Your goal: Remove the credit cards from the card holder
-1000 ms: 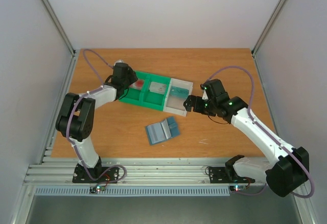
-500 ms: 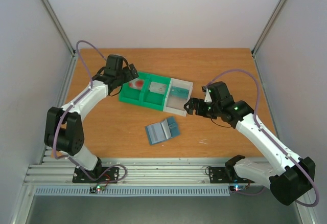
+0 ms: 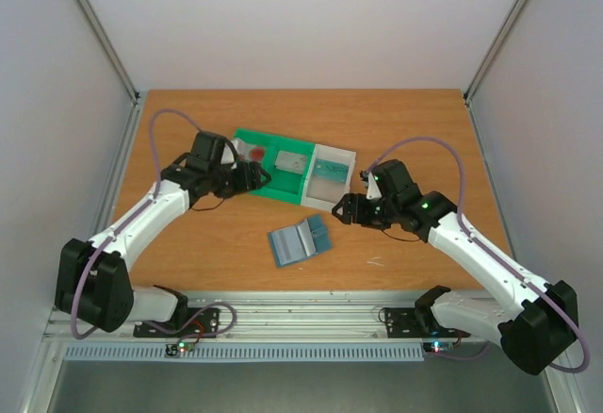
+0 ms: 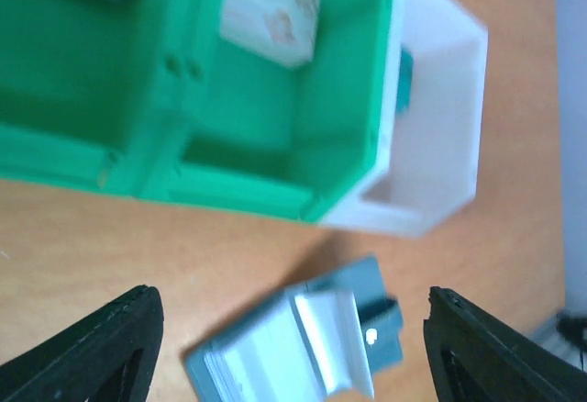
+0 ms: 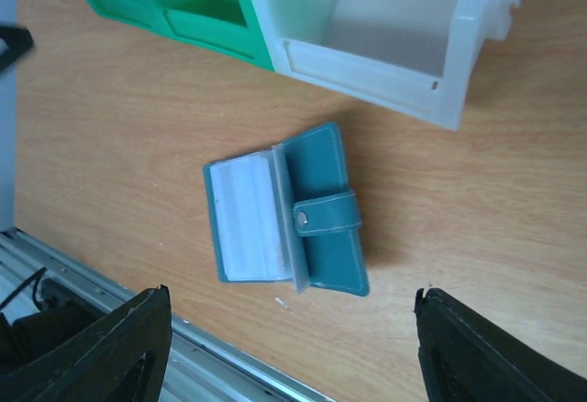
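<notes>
Your left end effector (image 3: 252, 177) hangs over the near-left part of the green-and-white tray (image 5: 358, 79), its fingers spread wide with nothing between them. Your right end effector (image 3: 341, 208) sits just off the tray's white end, also wide open and empty. The card holder (image 3: 299, 240) lies open on the desk (image 3: 415, 121), just nearer the arm bases than the tray and between the two end effectors, touched by neither. The credit cards (image 3: 290, 161) lie in the tray's compartments, apart from the holder. In the left wrist view, one white card (image 4: 271, 12) with red marks sits in a green compartment.
</notes>
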Controlling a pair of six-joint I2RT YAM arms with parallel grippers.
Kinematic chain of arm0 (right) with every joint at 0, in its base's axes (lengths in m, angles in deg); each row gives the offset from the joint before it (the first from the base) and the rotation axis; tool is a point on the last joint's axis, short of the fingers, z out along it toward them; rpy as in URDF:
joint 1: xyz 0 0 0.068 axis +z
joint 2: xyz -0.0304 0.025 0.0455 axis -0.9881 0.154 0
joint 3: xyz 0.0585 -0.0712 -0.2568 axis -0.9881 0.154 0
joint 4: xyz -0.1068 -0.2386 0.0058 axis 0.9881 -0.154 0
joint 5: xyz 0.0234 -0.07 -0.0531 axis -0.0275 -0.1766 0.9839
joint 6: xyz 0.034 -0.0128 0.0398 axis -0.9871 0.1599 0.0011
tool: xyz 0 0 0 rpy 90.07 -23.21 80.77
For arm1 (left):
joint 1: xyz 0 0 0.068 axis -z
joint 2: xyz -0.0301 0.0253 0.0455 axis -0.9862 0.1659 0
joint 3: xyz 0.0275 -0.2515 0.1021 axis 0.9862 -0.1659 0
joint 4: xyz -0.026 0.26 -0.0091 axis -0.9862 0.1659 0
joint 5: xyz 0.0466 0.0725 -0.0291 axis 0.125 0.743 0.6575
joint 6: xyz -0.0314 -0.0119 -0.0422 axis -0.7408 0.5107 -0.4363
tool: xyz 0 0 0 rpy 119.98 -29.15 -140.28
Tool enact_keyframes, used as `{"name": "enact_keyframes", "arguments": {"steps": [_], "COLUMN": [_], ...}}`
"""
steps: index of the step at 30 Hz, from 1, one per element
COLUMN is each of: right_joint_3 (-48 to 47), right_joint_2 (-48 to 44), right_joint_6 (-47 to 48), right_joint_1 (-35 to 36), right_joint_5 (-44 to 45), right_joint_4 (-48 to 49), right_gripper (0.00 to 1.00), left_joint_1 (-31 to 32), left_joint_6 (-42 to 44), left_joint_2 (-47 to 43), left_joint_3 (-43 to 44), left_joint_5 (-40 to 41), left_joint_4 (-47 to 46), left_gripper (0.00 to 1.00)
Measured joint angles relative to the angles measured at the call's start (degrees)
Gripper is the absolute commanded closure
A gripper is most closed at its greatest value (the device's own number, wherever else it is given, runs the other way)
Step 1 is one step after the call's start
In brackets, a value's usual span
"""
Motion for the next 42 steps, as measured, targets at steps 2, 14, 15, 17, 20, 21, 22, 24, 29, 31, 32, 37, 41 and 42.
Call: {"name": "enact_keyframes", "arguments": {"steps": [2,14,15,17,20,21,22,24,29,31,32,37,41,42], "right_joint_3": [0.07,0.96,0.94,0.74,-0.28,-0.87,-1.38,-2.29,-3.78,-4.42,-4.52,-4.55,-4.24,-3.8], "right_joint_2": [0.66,10.01,11.08,13.27,16.85,18.08,19.1,20.98,25.92,28.52,29.55,30.08,29.09,28.33], "right_joint_6": [-0.22,-3.17,-3.26,-3.37,-3.13,-2.95,-2.84,-2.58,-1.73,-1.6,-1.55,-1.66,-2.78,-3.23], "right_joint_1": [1.07,14.82,15.74,16.87,17.97,18.03,18.08,18.1,18.21,18.29,18.34,19.43,21.55,21.97], "right_joint_5": [0.13,4.07,4.39,5.29,8.57,9.68,10.54,11.82,12.5,12.63,12.76,13.44,14.34,14.53], "right_joint_4": [0.85,7.02,7.45,7.85,7.82,7.8,7.78,7.89,8.98,9.11,9.14,8.83,8.55,8.52], "right_gripper": [0.41,0.67,0.66,0.64,0.63,0.63,0.63,0.64,0.73,0.79,0.83,0.98,0.99,0.99], "left_joint_1": [2.47,7.67,7.69,7.69,7.69,7.69,7.69,7.69,7.69,7.69,7.69,7.69,7.69,7.69], "left_joint_6": [0.2,-5.57,-6.12,-6.99,-7.72,-7.87,-8.04,-8.44,-10.14,-10.97,-11.34,-12.13,-12.52,-12.7], "left_joint_2": [-1.2,-10.27,-10.86,-11.78,-12.63,-12.83,-12.98,-13.07,-13.2,-13.51,-13.68,-15.72,-17.11,-17.31], "left_joint_3": [-2.51,-19.96,-20.94,-22.27,-23.5,-23.8,-24.17,-25.0,-27.63,-28.83,-29.22,-30.29,-30.42,-30.56], "left_joint_5": [-1.81,-6.19,-6.27,-6.6,-7.23,-7.39,-7.5,-7.61,-8.0,-8.09,-8.15,-8.15,-7.96,-7.93], "left_joint_4": [0.33,-5.92,-6.49,-7.41,-9.62,-10.03,-10.56,-11.45,-13.97,-14.75,-15.02,-15.21,-15.3,-15.37], "left_gripper": [0.27,0.33,0.33,0.34,0.33,0.33,0.34,0.36,0.39,0.39,0.4,0.41,0.42,0.42]}}
